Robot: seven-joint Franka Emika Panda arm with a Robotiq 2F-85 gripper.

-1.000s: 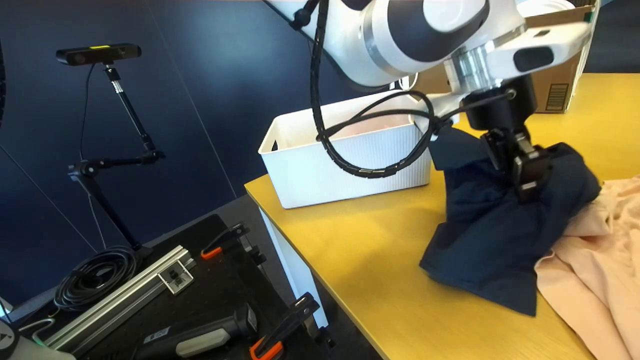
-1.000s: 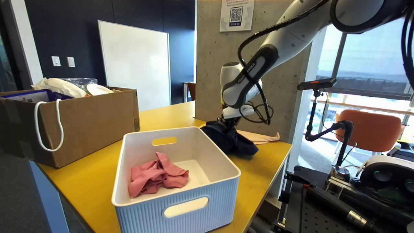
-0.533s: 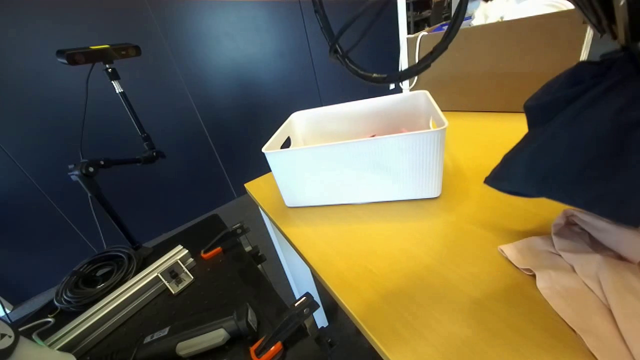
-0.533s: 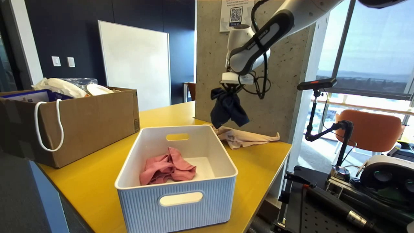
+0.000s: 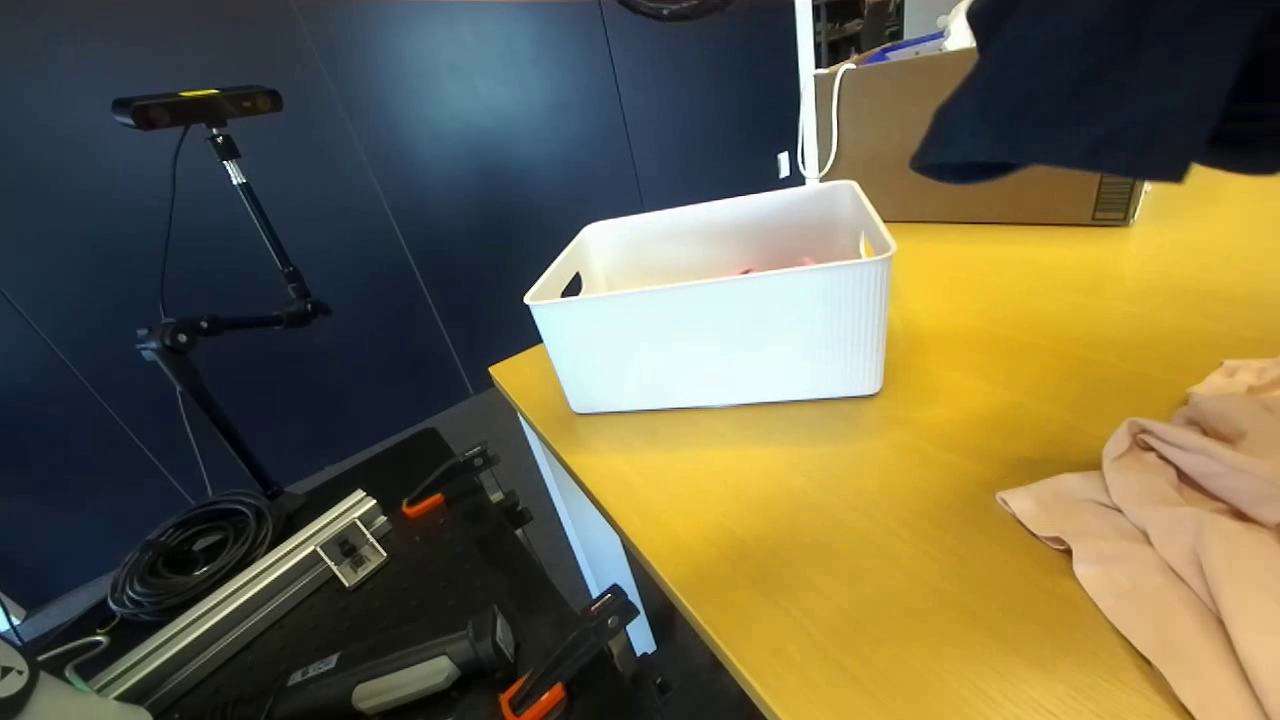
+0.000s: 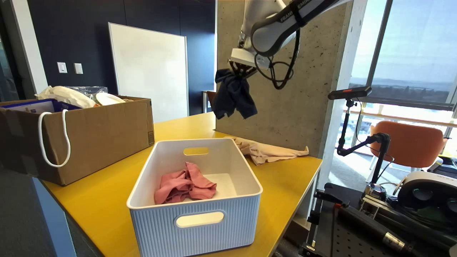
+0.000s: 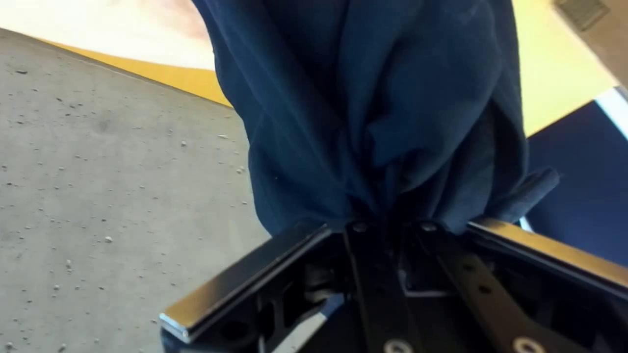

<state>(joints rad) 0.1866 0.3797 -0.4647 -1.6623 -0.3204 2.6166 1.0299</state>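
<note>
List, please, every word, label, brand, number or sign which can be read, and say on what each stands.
"FRAN… EMI…", on the white and black robot arm; remaining letters unclear.
Too small: dark printed block on the brown cardboard box.
Too small: grey label on the long black device.
Too blurred: faint marking on the white and black headset.

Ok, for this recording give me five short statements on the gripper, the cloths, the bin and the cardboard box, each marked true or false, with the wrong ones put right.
1. The gripper is closed on the navy cloth. True.
2. The cardboard box stands on the table with its top open. True.
3. The navy cloth rests on the table. False: it hangs in the air.
4. The pink cloth lies inside the bin. True.
5. The pink cloth shares the bin with a peach one. False: the peach cloth lies on the table, outside the bin.
</note>
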